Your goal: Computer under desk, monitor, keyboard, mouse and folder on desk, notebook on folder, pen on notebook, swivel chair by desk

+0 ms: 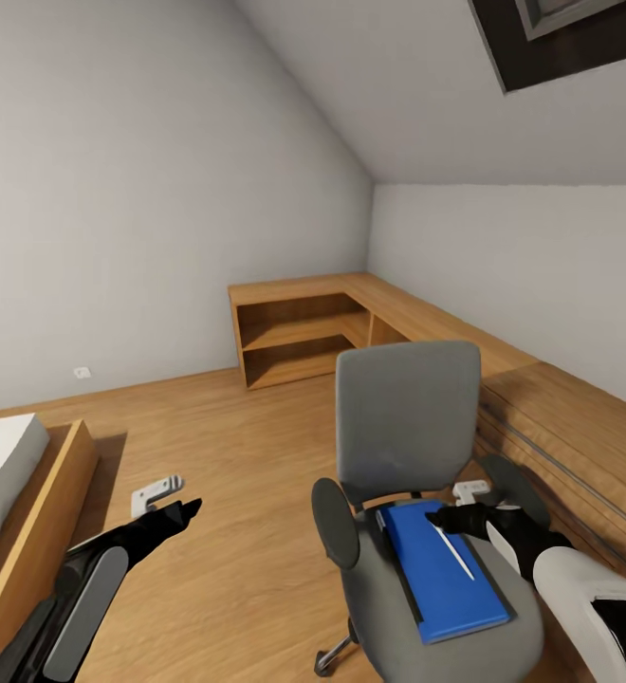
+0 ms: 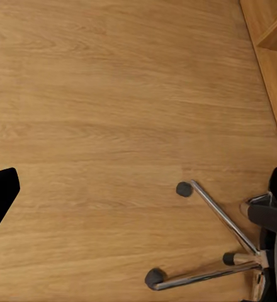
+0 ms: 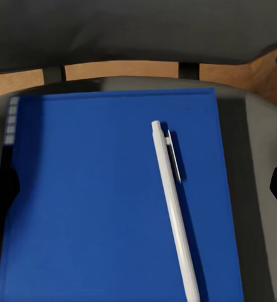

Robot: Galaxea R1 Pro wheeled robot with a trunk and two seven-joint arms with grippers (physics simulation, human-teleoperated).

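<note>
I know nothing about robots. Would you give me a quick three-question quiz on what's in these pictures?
1. True or false: the white pen lies on the blue folder.
2. What does the folder rest on: A) the floor, B) the swivel chair, C) a wooden cabinet?
3. Fill in: the right gripper hovers above the chair's ____.

Key: 1 true; 2 B; 3 seat.

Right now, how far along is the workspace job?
Early. Nothing looks done: the folder lies on the swivel chair seat with the pen on top. In hand: the right gripper hovers open over the folder's far edge. The left gripper hangs over bare floor. Folder, pen and chair placement remain; a wooden desk is in view.
</note>
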